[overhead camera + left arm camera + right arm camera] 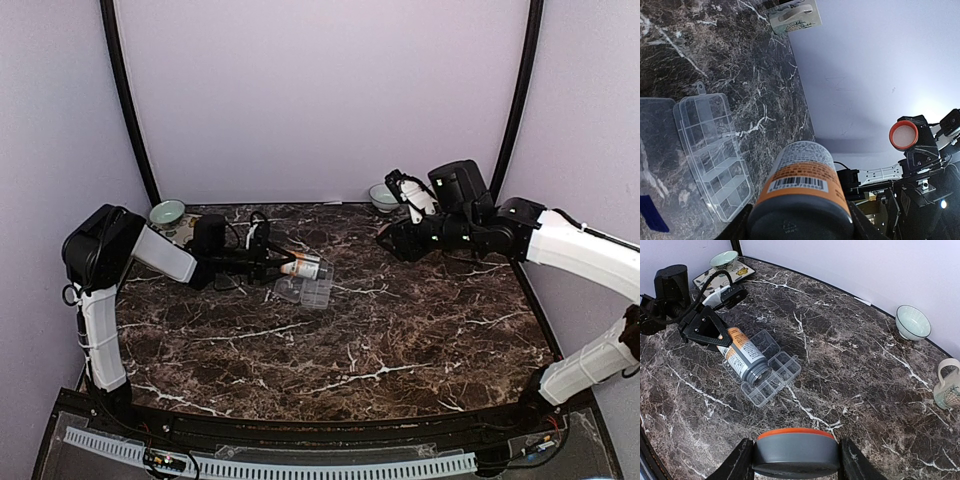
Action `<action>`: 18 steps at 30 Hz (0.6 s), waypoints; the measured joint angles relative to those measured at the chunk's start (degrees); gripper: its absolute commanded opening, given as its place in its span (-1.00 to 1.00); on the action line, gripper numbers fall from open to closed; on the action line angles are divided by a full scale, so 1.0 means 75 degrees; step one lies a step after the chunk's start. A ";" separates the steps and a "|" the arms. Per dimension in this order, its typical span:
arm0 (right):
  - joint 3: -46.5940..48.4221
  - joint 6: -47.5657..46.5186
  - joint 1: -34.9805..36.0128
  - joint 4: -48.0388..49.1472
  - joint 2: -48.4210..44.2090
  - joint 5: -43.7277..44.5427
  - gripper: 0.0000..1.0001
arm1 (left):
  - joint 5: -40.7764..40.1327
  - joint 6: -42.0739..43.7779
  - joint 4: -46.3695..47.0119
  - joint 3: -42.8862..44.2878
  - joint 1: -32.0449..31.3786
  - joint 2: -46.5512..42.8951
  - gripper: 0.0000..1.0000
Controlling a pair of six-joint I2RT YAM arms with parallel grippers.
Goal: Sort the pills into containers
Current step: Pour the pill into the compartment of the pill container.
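Fingers (740,229) of your left gripper (268,263) clamp a dark bottle (742,357) lying on its side. Its orange-and-white label carries a barcode (797,185), but the writing is too small to read. Your right gripper (796,465) pinches the grey, orange-lined cap (903,135). At the bottle's open mouth the clear organizer (785,367) lies open, left of centre toward the far edge. The pills cannot be made out. The tabletop (400,340) is dark veined marble and the walls (320,100) are lilac.

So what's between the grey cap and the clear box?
Nothing, just bare marble table between the cap and the box; the right wrist view shows it.
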 measured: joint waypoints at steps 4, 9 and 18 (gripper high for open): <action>-0.0012 0.0000 -0.0032 0.0052 0.0029 -0.0038 -0.21 | -0.0012 0.0020 -0.0026 -0.0137 0.0050 0.0000 -0.72; -0.0012 -0.0006 -0.0055 0.0099 0.0035 -0.0099 -0.21 | -0.0050 0.0055 -0.0026 -0.0160 0.0085 0.0000 -0.72; -0.0012 -0.0026 -0.0096 0.0122 0.0050 -0.0172 -0.21 | -0.0149 0.0242 -0.0055 -0.0259 0.0219 -0.0047 -0.72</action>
